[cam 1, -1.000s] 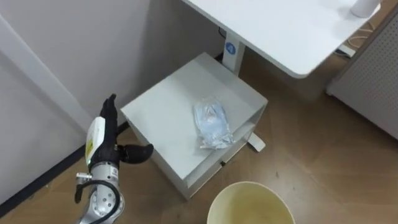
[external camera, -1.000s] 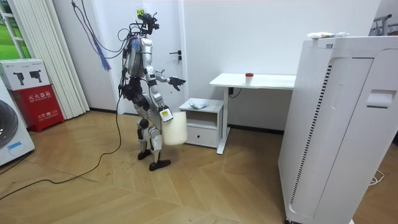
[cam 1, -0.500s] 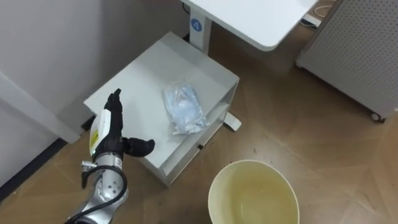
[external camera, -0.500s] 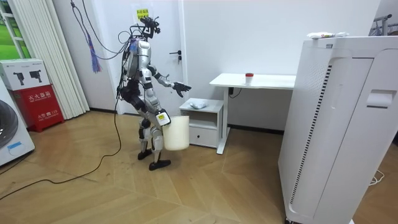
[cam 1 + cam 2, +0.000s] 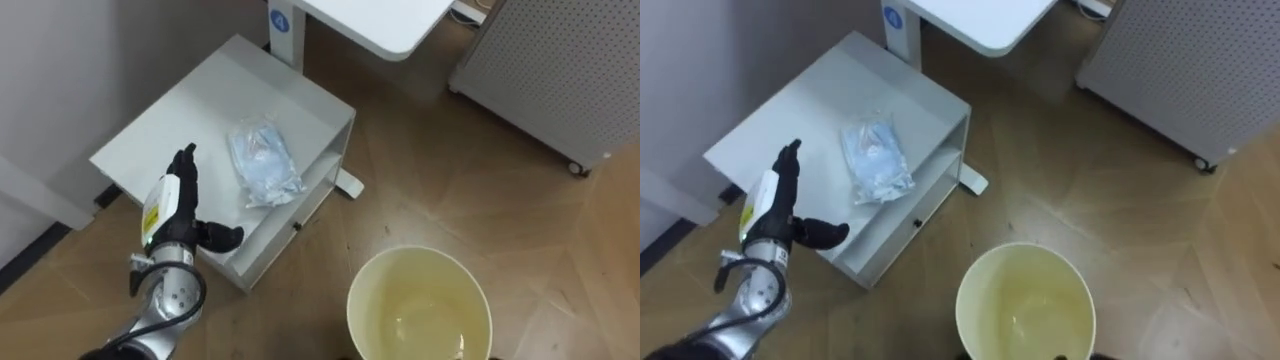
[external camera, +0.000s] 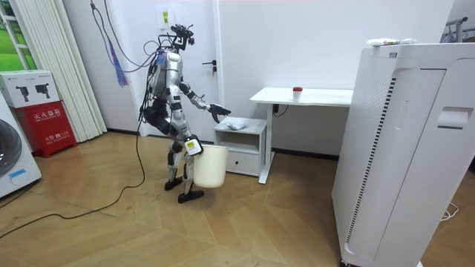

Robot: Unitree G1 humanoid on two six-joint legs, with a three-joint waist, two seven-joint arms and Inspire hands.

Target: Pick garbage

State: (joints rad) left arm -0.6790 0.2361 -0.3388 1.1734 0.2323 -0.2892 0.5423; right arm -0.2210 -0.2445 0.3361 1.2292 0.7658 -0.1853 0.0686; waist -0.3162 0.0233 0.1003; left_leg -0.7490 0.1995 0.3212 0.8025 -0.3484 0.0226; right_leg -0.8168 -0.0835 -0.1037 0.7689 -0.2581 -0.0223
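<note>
The garbage is a crumpled clear-and-blue plastic bag [image 5: 262,165] [image 5: 875,160] lying on top of a low white cabinet [image 5: 190,110] [image 6: 249,127]. My left hand [image 5: 178,210] [image 5: 778,208] is open, with straight fingers and the thumb out. It hovers over the cabinet's near left edge, a short way left of the bag and not touching it. In the room view the left hand [image 6: 217,111] reaches out over the cabinet. A cream bucket [image 5: 420,305] [image 6: 209,165] hangs at my right side, with my right hand [image 6: 191,146] gripping its rim. The bucket looks empty inside.
A white desk [image 5: 370,15] stands just behind the cabinet, with its foot [image 5: 348,183] on the wooden floor. A white perforated unit [image 5: 560,70] is at the far right and a wall [image 5: 60,60] at the left. The room view shows a tall white appliance [image 6: 401,148].
My body and head have moved, so the eye views have shifted. My left hand now reaches over the cabinet's edge, nearer the bag. The bucket hangs lower.
</note>
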